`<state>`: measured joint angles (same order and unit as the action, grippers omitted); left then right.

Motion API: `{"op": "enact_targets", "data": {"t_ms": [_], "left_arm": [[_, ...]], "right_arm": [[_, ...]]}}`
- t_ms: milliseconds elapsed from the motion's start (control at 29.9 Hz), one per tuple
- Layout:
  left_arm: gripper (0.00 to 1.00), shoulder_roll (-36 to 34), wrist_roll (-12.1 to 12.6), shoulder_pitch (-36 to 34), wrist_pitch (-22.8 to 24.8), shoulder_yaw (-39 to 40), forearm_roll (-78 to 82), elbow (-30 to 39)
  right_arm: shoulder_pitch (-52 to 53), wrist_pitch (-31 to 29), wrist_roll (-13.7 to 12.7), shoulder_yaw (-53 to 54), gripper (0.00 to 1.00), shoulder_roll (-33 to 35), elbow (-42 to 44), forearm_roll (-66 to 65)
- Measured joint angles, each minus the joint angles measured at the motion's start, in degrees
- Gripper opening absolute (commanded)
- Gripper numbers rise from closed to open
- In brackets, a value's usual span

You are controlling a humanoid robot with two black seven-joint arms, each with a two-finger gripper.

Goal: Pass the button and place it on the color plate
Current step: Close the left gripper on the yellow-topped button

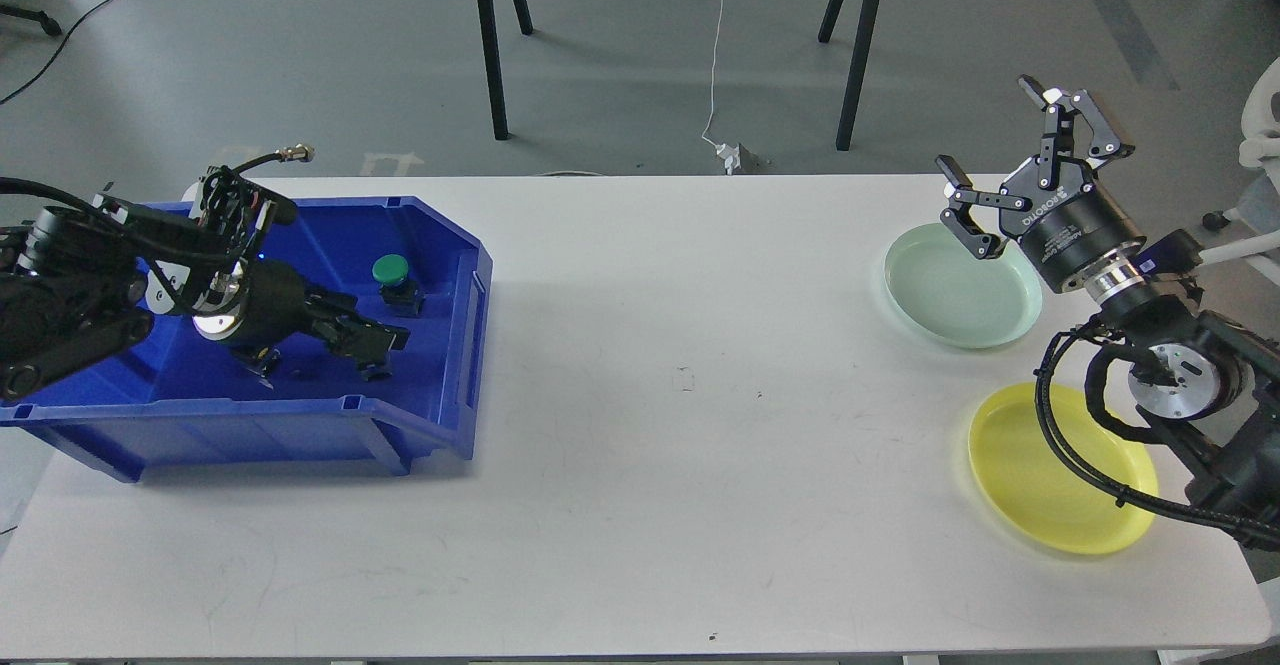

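Note:
My left gripper [378, 343] reaches down into the blue bin [440, 415] at the table's left. Its dark fingers sit low over the spot where the yellow button was; that button is hidden under them. The fingers are open, not closed on it. A green button [390, 270] stands free at the bin's back right. My right gripper [985, 125] is open and empty, held in the air above the far edge of the pale green plate [950, 295]. The yellow plate [1040, 485] lies nearer me at the right.
My right arm's elbow and cables [1160, 385] hang over the yellow plate's far right rim. The white table [680, 385] spans between the bin and the plates. Stand legs [490, 45] rise from the floor behind the table.

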<state>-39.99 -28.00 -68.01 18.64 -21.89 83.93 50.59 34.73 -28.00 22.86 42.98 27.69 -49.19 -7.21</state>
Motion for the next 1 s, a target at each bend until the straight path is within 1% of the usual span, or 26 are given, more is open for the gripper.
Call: {"op": "enact_targets", "data": {"t_ms": [134, 267, 401, 635, 702, 802, 936, 1003], "left_arm": [[0.87, 0.04, 0.00, 0.59, -0.12, 0.00, 0.00, -1.30], [0.86, 0.23, 0.00, 0.90, -1.34, 0.00, 0.07, -1.61], [0.81, 0.88, 0.00, 1.11, -1.74, 0.01, 0.09, -1.63], [0.80, 1.03, 0.00, 1.62, -1.71, 0.00, 0.13, -2.25], [0.77, 1.09, 0.00, 1.70, -1.69, -0.06, 0.15, -2.88], [0.69, 1.44, 0.00, 1.73, -1.68, -0.75, 0.18, -3.38], [0.63, 1.67, 0.00, 1.74, -1.68, -1.49, 0.16, -3.95], [0.56, 1.67, 0.00, 1.76, -1.68, -1.55, 0.15, -4.06]], "right_arm": [[-0.17, 0.00, 0.07, 0.02, 1.00, 0.00, -0.17, 0.02], [-0.63, 0.00, 0.10, 0.47, 1.00, 0.00, -0.35, 0.08], [-1.01, 0.00, 0.21, 0.95, 1.00, 0.00, -0.44, 0.09], [-1.68, 0.00, 0.27, 1.38, 1.00, 0.00, -0.55, 0.09], [-1.79, 0.00, 0.27, 1.58, 1.00, 0.00, -0.57, 0.09], [-1.84, 0.00, 0.27, 1.74, 1.00, 0.00, -0.58, 0.09], [-1.87, 0.00, 0.27, 1.77, 1.00, 0.00, -0.58, 0.09], [-1.93, 0.00, 0.27, 1.82, 1.00, 0.00, -0.58, 0.09]]}}
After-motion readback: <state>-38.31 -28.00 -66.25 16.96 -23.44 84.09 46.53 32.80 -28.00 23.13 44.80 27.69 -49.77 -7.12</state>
